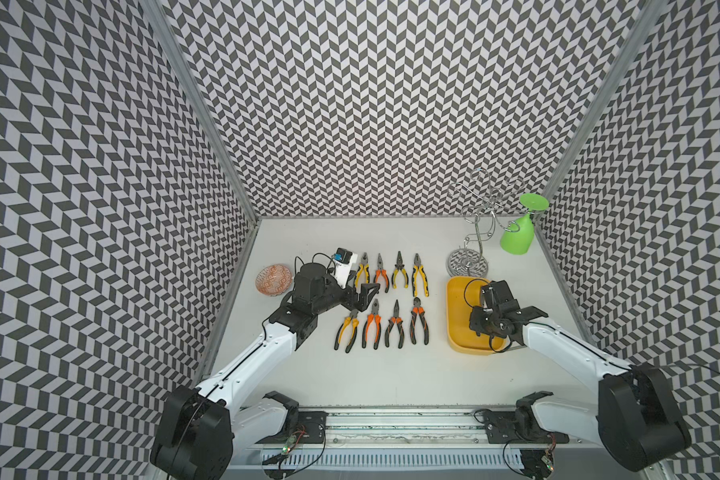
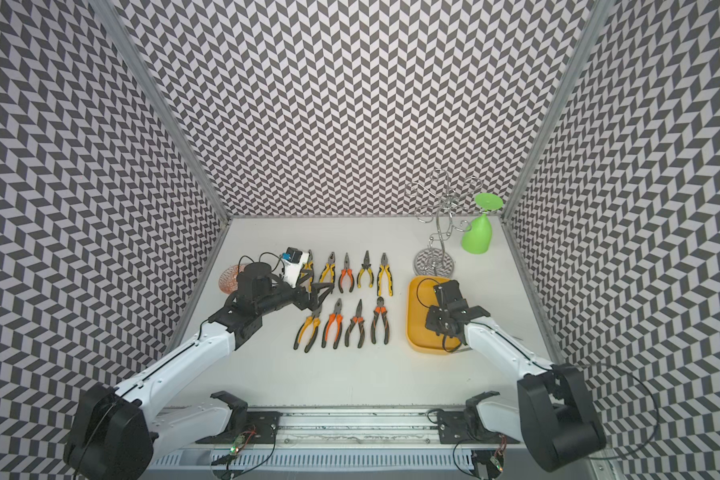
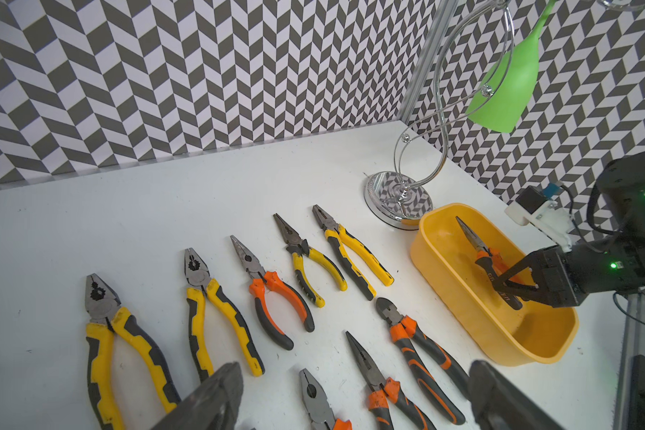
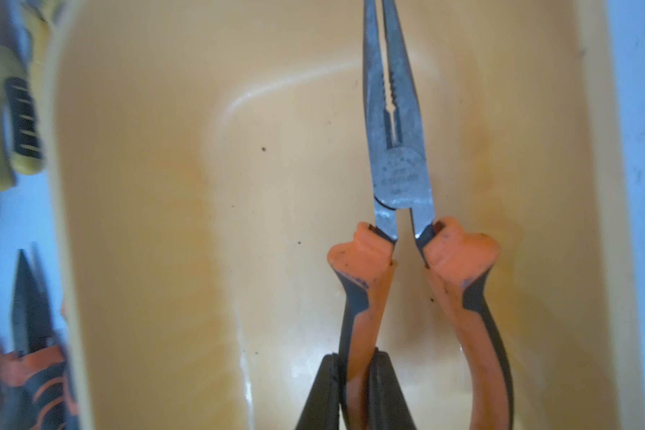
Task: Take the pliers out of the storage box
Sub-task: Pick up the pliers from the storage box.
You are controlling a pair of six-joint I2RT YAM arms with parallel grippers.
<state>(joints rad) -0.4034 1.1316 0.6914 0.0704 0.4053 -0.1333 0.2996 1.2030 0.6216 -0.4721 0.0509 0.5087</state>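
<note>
R gripper (image 4: 356, 376) clamped on one handle of long-nose pliers (image 4: 395, 175) in storage box (image 4: 164, 223); stiff, nose-heavy, prob pivots. L gripper (image 3: 354, 387) wide open.

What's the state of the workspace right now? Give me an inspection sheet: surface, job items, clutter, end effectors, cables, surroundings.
Surface: white table, faint marks, no spill seen.
Job's things: nine pliers lie in two rows on the table; one long-nose pliers is in the yellow storage box.
Clutter: patterned bowl; chrome rack with an upside-down green glass.
End effectors: left end effector open over the rows, holding nothing; right end effector shut on one handle of the long-nose pliers.
Cables: black cable loop at the right wrist, above the storage box.
Surroundings: chevron-patterned walls on three sides.
</note>
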